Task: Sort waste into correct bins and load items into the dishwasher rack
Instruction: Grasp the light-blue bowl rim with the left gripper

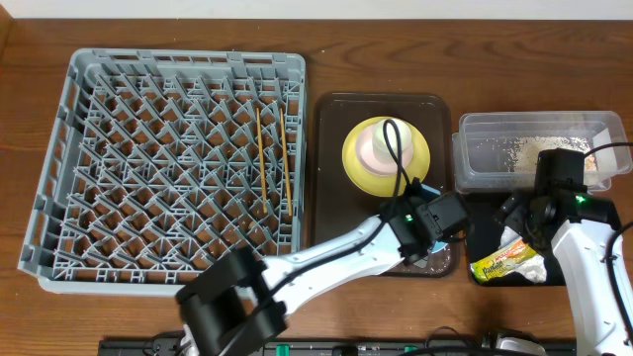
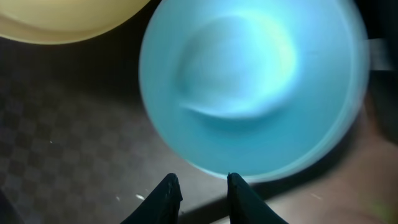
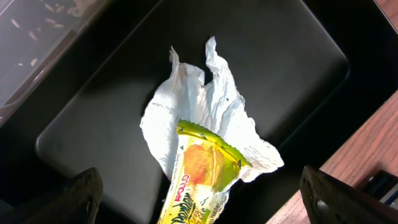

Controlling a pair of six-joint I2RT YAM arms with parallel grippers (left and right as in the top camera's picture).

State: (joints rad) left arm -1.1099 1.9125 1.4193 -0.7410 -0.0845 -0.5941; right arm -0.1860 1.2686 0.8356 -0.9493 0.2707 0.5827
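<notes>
A light blue bowl fills the left wrist view, blurred, on the brown tray beside the yellow plate. My left gripper stands narrowly open just short of the bowl's near rim, with only tray showing between its fingers. From overhead the left gripper covers nearly all of that bowl. A pink dish with a white cup on it sits on the yellow plate. Two chopsticks lie in the dishwasher rack. My right gripper hangs wide open over the wrapper and napkin in the black bin.
The clear bin at the back right holds rice scraps. The black bin lies right in front of it, hard against the brown tray. Bare wooden table shows beyond the black bin's edge.
</notes>
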